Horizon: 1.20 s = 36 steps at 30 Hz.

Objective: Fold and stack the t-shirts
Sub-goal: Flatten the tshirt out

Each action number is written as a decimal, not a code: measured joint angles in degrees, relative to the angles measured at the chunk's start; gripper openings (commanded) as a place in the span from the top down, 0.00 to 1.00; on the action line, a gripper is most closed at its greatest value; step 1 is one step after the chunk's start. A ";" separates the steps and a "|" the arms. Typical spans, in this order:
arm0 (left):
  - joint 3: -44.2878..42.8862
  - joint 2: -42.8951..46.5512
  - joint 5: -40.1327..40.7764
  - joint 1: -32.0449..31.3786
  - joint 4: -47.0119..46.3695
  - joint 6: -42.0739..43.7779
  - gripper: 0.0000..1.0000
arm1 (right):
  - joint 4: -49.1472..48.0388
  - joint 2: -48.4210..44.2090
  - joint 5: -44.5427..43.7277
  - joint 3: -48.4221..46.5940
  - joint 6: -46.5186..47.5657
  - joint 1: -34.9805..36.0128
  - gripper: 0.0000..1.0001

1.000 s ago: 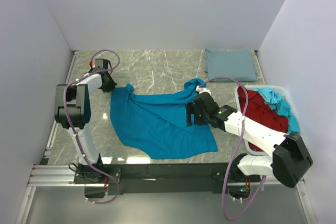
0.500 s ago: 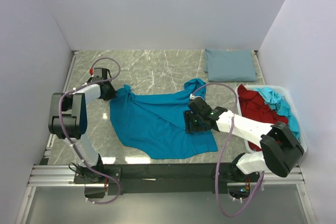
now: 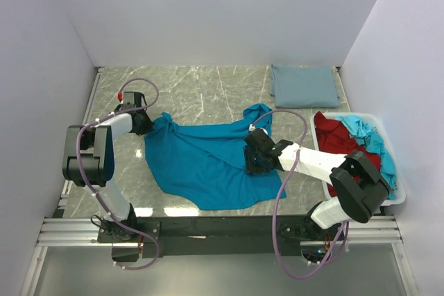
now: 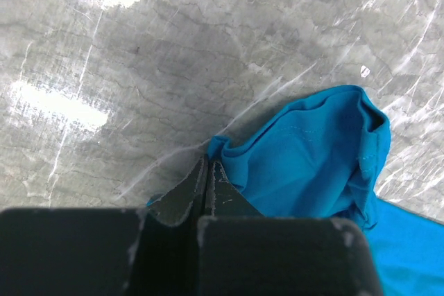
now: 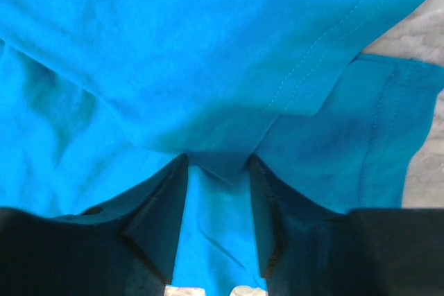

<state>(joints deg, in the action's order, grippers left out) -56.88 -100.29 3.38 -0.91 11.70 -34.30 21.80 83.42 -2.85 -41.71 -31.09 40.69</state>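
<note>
A bright teal-blue t-shirt (image 3: 205, 161) lies crumpled and spread on the marble table. My left gripper (image 3: 143, 124) is shut at the shirt's far left corner; in the left wrist view the closed fingertips (image 4: 208, 163) pinch the edge of the teal fabric (image 4: 312, 150). My right gripper (image 3: 252, 161) is open low over the shirt's right part; in the right wrist view a hemmed fold of the shirt (image 5: 229, 88) sits between the spread fingers (image 5: 217, 161). A dusty grey-blue t-shirt (image 3: 304, 86) lies folded at the back right.
A white plastic bin (image 3: 397, 195) stands at the right edge and holds a dark red shirt (image 3: 340, 145) and a light turquoise shirt (image 3: 366, 135). White walls close in the table on three sides.
My right gripper has moved left and lower over the teal-blue shirt. My left gripper has shifted nearer along the left side, and the shirt's left corner has bunched up at it.
</note>
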 measured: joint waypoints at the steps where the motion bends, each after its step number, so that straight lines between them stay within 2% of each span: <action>1: 0.02 0.02 0.00 0.00 0.00 0.00 1.00 | -0.15 0.09 -0.22 -0.04 -0.17 0.00 0.58; 12: 0.20 0.09 0.15 0.00 -0.17 -0.39 1.00 | 2.01 0.11 -3.87 -0.92 -1.73 0.00 0.68; 13: 0.22 0.13 0.17 0.00 -0.20 -0.39 1.00 | 2.32 0.11 -4.20 -1.18 -1.88 0.00 0.73; 15: 0.31 0.22 0.28 0.00 -0.22 -0.39 1.00 | 2.69 0.11 -4.81 -1.60 -1.92 0.00 0.77; 16: 0.35 0.28 0.35 0.00 -0.20 -0.39 1.00 | 2.91 0.11 -5.03 -1.84 -1.92 0.00 0.83; 18: 0.39 0.31 0.42 0.00 -0.20 -0.39 1.00 | 3.10 0.11 -5.18 -2.19 -1.97 0.00 0.86; 22: 0.42 0.33 0.52 0.00 -0.17 -0.39 1.00 | 3.08 0.52 -5.20 -2.47 -1.99 0.00 1.00; 30: 1.84 1.88 0.72 0.00 -0.24 -0.39 1.00 | 2.89 -0.04 -6.73 -3.23 -1.99 0.00 1.00; 36: 3.41 7.45 1.44 0.00 0.11 -0.59 1.00 | 1.29 -7.04 -12.39 -5.01 -0.50 0.00 1.00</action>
<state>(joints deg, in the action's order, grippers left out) -53.47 -92.84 4.82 -0.91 11.81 -34.89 23.09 76.38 -15.25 -46.72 -31.59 40.69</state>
